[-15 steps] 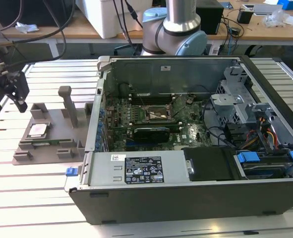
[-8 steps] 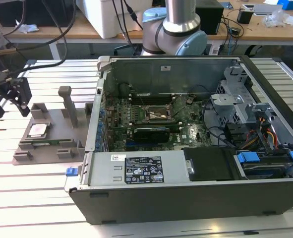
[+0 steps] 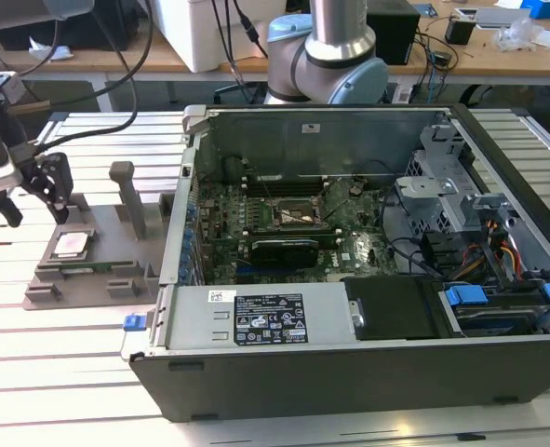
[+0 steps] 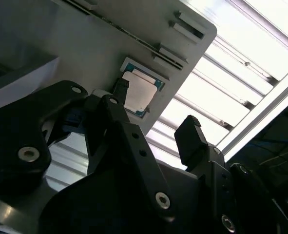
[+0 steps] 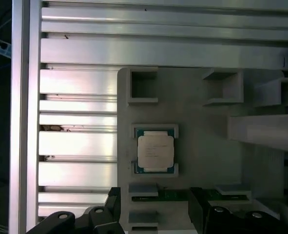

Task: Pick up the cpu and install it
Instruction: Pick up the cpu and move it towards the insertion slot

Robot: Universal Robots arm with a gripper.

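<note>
The cpu (image 3: pixel 72 244) is a small square chip with a silvery top and a thin green edge. It lies flat in a pocket of the grey fixture (image 3: pixel 93 272) at the exterior view's left. My gripper (image 3: pixel 37 216) hangs just above it, open, with nothing between its black fingers. In the first wrist view the cpu (image 5: pixel 155 151) sits centred beyond the two fingertips (image 5: pixel 112 202). In the second wrist view the cpu (image 4: pixel 141 91) shows between the spread fingers (image 4: pixel 190 134). The motherboard socket (image 3: pixel 299 216) sits inside the open computer case (image 3: pixel 349 328).
A grey upright post (image 3: pixel 126 191) stands on the fixture beside the cpu pocket. The case's metal side wall (image 3: pixel 183 209) rises between fixture and motherboard. Drive cages and cables (image 3: pixel 484 251) fill the case's right side. Ribbed aluminium table (image 3: pixel 60 372) lies around both.
</note>
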